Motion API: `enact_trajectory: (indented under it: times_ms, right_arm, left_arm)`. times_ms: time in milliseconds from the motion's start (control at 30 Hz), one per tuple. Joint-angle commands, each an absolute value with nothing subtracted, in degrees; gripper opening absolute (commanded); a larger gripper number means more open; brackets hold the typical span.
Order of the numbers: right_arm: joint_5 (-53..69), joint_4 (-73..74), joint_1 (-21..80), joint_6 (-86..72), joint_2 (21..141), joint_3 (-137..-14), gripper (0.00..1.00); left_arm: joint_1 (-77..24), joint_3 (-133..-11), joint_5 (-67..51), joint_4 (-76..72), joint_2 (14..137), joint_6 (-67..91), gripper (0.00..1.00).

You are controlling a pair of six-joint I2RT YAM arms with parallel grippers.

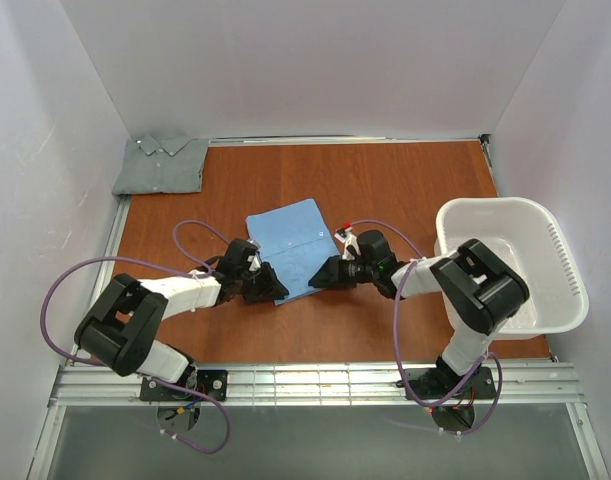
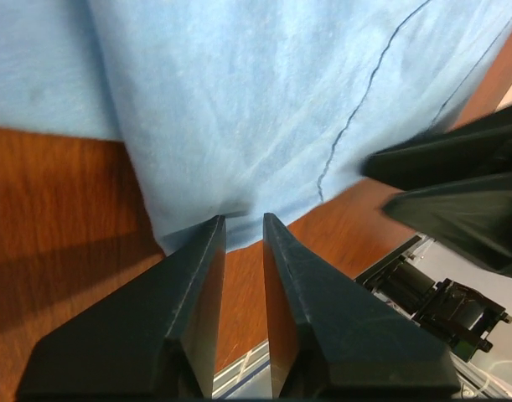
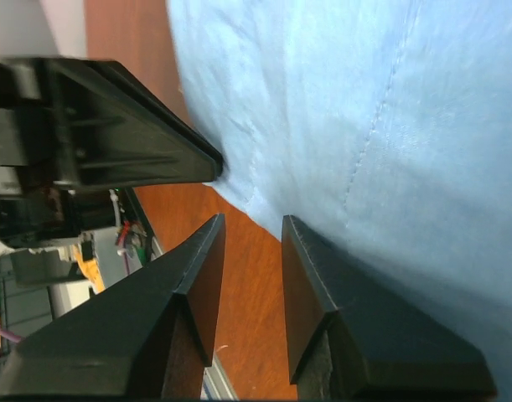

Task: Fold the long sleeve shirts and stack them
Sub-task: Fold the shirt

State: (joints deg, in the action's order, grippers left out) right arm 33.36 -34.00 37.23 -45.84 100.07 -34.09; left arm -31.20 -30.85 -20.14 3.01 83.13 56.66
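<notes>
The left tool (image 2: 243, 219) is nearly shut, its jaws a narrow gap apart, tips touching the near hem of the light blue shirt (image 1: 290, 245). The right tool (image 3: 251, 219) is likewise nearly shut, its tips at the same hem, just beside the left tool at its 3 o'clock. The light blue shirt lies folded mid tabletop (image 1: 405, 190). The grey-green shirt (image 1: 163, 165) lies folded at 11 o'clock, and the white basket (image 1: 563, 262) sits at 3 o'clock.
</notes>
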Motion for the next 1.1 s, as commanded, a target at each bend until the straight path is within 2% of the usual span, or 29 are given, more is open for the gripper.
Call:
enact_trajectory:
  times_ms: [0, 367, 600, 733, 967, 1067]
  right_arm:
    - [33.57, -35.60, 34.99, -45.09, 93.70, -33.84, 0.25]
    - [29.18, -33.84, 31.12, -44.91, 97.38, -28.13, 0.25]
    - [21.36, -31.73, 29.62, -47.02, 91.06, -23.12, 0.25]
    - [21.97, -31.55, 29.88, -45.88, 86.85, -23.64, 0.25]
    - [25.92, -28.04, 31.03, -41.84, 81.83, -32.94, 0.26]
    - [27.15, -26.90, 31.29, -40.70, 82.09, -35.41, 0.26]
  left_arm:
    - [-30.32, -29.44, -18.02, 7.29, 80.42, 56.25, 0.18]
    - [-28.13, -29.80, -17.05, 9.40, 80.68, 55.72, 0.18]
    - [-25.75, -27.69, -16.44, 9.93, 76.56, 55.99, 0.17]
    - [-25.40, -28.73, -16.70, 11.16, 74.80, 55.81, 0.18]
    - [-21.02, -43.05, -14.41, 15.21, 74.17, 50.46, 0.37]
    - [-16.97, -51.57, -14.59, 15.12, 80.40, 47.03, 0.38]
